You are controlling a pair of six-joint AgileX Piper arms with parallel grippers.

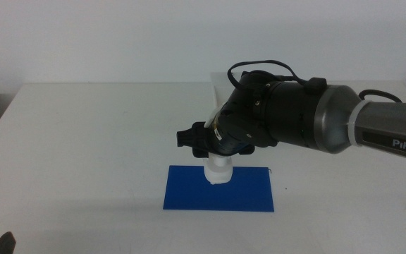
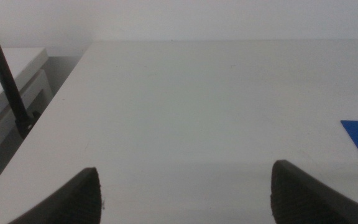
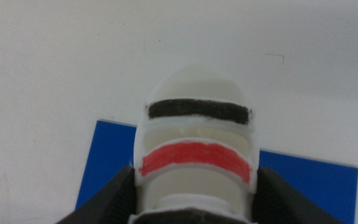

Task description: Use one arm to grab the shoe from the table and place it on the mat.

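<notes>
Shoe (image 3: pixel 194 143) is filling the right wrist view, clamped between the right gripper (image 3: pixel 194 196) jaws, hanging over the mat (image 1: pixel 220 189). Lower straight, release once sole is touching mat. Left gripper (image 2: pixel 185 196) is waiting, jaws apart, over bare surface (image 2: pixel 197 112).

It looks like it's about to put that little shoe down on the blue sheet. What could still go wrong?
The shoe hangs roughly level in the right tool, but it may still tip over when released instead of lying flat. It also sits near the mat's far edge, so it might land partly on the table. The left tool waits apart, open, and poses little risk.
</notes>
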